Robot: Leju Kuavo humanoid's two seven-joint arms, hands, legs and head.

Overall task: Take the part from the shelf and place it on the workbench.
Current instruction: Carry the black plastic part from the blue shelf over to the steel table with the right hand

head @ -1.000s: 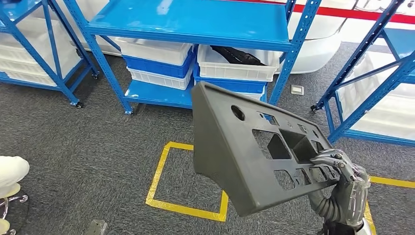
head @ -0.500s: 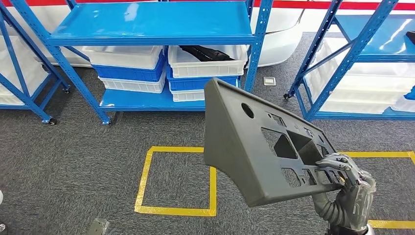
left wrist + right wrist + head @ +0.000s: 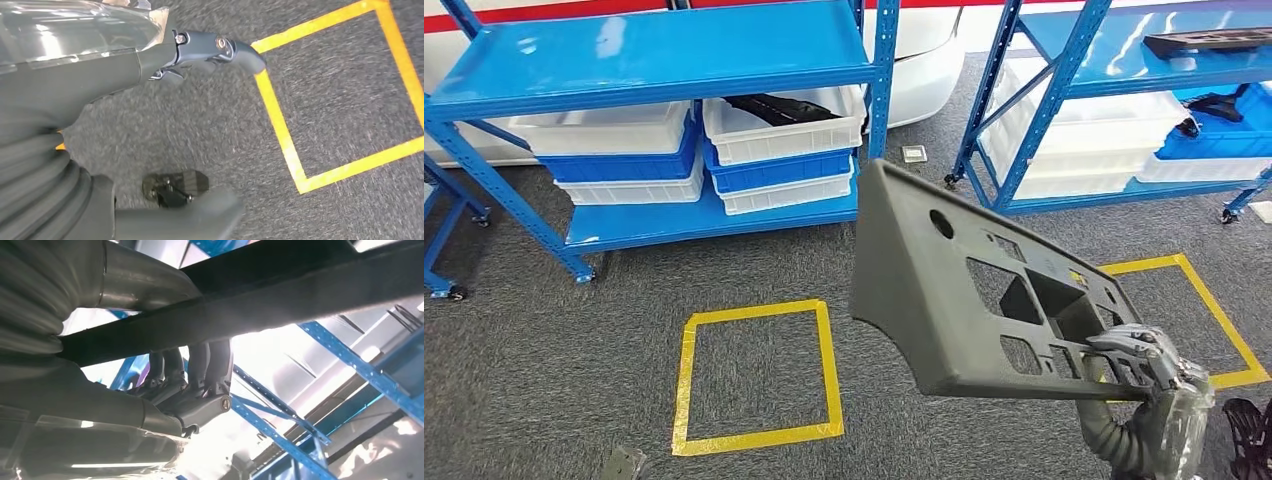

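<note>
Head view: we are carrying the grey panel (image 3: 964,290) by its lower corner, right hand (image 3: 1146,362) fingers curled through the cutouts, so it is held steady; the left hand (image 3: 200,55) is hanging empty, fingers loosely bent.

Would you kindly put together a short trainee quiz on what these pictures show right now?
1. True or false: the right hand holds the grey part at its lower edge.
2. Which is on the carpet? A) yellow tape square B) red circle C) green arrow
3. Fill in: the bin with a black item sits on a ___ shelf.

Key: 1 true; 2 A; 3 blue.
</note>
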